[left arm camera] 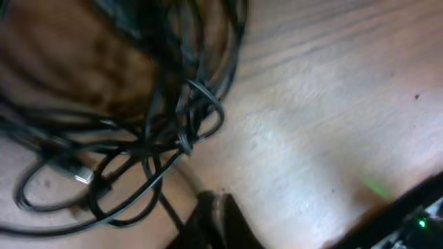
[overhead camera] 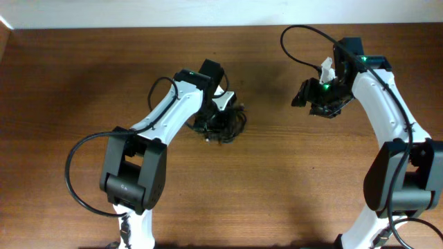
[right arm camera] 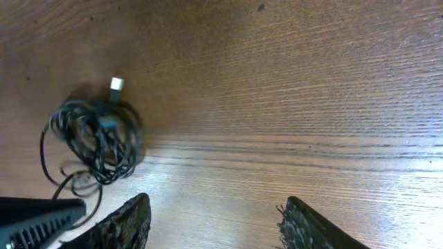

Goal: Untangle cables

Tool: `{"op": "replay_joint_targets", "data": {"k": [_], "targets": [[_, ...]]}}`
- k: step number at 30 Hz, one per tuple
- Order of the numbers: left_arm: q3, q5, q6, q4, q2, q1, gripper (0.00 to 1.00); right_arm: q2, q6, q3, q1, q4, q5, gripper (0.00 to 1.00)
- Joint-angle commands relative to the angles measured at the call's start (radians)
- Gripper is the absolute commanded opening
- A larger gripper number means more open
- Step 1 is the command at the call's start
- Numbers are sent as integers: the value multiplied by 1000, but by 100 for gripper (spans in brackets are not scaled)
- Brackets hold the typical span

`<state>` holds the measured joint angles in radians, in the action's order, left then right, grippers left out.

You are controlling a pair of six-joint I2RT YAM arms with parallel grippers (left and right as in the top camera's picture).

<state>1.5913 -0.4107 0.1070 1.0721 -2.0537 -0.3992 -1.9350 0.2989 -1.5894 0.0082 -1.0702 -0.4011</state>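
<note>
The cables [overhead camera: 227, 126] are bunched over the middle of the surface [overhead camera: 83, 83]; the left tool [left arm camera: 213, 220] looks clenched at their edge, though I cannot tell whether it pinches a strand; the right tool [right arm camera: 214, 211] hangs released, well apart; the step in hand seems to be the left tool's work at the bunch, and the next move calls for drawing one strand clear.

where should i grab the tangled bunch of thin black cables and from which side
Take the silvery plug tip poking out of the tangled bunch of thin black cables. It lies clear of the loops, so probably best to come down from above on that side.
</note>
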Motion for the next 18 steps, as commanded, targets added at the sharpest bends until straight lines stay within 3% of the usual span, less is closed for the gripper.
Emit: {"op": "replay_joint_targets", "data": {"k": [1, 6, 9, 13, 18], "targets": [[15, 13, -6, -60, -9, 0, 0, -2, -15, -8, 22, 7, -7, 62], [233, 7, -6, -18, 32, 1, 0, -2, -68, -8, 94, 46, -80, 62], [341, 6, -4, 23, 80, 1, 0, -2, -86, -8, 158, 150, -240, 62], [345, 5, 50, 49, 91, 13, 0, -2, 32, -9, 207, 268, -269, 61], [345, -216, 91, 11, 91, 83, 0, -2, 129, -9, 211, 325, -267, 61]]}}
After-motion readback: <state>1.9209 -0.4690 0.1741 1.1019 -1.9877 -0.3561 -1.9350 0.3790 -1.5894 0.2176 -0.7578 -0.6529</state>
